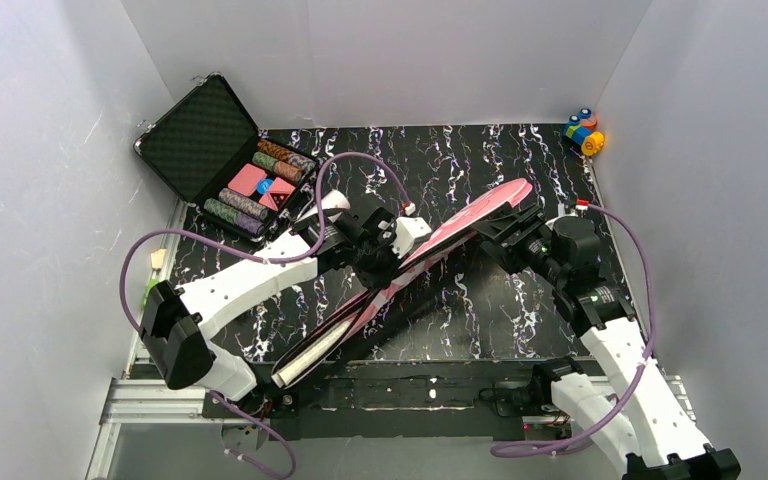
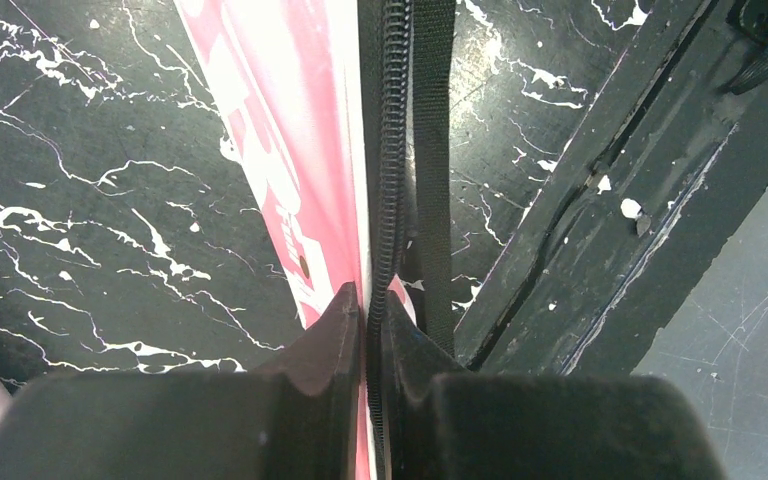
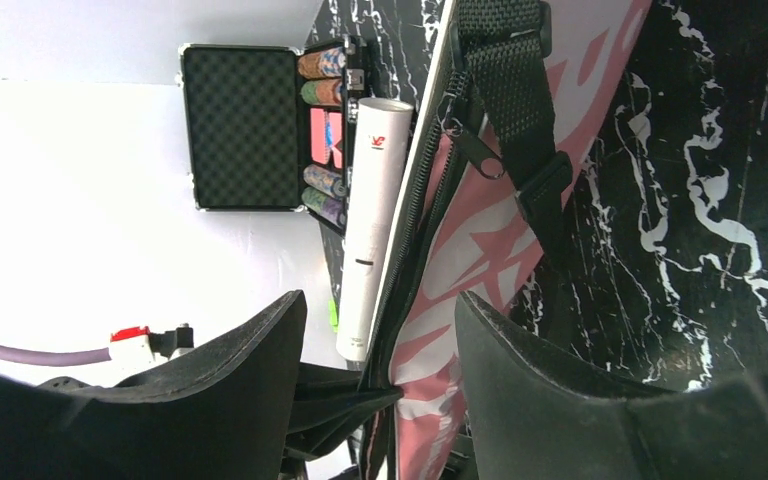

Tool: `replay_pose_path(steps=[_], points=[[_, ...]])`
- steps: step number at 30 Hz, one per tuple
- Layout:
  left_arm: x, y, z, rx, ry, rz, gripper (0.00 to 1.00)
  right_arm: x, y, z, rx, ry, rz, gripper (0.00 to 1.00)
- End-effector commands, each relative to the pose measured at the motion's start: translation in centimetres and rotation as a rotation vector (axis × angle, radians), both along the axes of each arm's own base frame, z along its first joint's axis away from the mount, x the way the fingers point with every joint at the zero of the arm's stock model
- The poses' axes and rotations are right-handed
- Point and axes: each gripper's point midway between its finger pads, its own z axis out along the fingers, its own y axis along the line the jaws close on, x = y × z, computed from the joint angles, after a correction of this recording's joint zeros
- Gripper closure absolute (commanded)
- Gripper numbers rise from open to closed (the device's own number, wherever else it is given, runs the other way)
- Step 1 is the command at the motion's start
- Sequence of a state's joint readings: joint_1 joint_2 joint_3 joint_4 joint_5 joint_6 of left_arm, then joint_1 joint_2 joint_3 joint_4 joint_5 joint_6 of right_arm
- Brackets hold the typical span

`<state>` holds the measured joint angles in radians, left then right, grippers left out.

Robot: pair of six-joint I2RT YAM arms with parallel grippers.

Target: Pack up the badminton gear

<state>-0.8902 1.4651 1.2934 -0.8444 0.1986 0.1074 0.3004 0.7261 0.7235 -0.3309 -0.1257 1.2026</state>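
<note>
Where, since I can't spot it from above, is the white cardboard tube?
In the right wrist view the white tube runs alongside the pink bag on its zipper side, between the bag and the open black chip case.

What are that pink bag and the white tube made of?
The bag is probably synthetic fabric, slightly shiny; its woven black strap and coil zipper suggest a sewn cover. The tube is likely cardboard or plastic, smooth white with a small printed mark; the look leaves it open.
</note>
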Motion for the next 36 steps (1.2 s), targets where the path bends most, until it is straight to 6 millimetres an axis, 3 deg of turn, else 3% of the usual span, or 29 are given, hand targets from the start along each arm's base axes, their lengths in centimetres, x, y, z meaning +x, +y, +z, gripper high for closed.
replay_pose_path(steps=[1,13,23,36], points=[[1.1,-1.4,4.3,-0.119,-0.077,-0.009,1.0,1.4,0.2,0.5,0.042,-0.02,-0.025,0.36],[1.1,-1.7,4.1,-0.116,-0.065,-0.013,1.0,4.9,0.5,-0.3,0.007,-0.021,-0.071,0.36],[1.0,-1.7,4.2,-0.121,-0.061,-0.014,1.0,5.9,-2.2,-2.2,-0.128,-0.038,-0.186,0.37],[0.8,-1.3,4.3,-0.123,-0.063,-0.012,1.0,6.7,-2.5,-0.7,-0.152,-0.127,-0.177,0.37]])
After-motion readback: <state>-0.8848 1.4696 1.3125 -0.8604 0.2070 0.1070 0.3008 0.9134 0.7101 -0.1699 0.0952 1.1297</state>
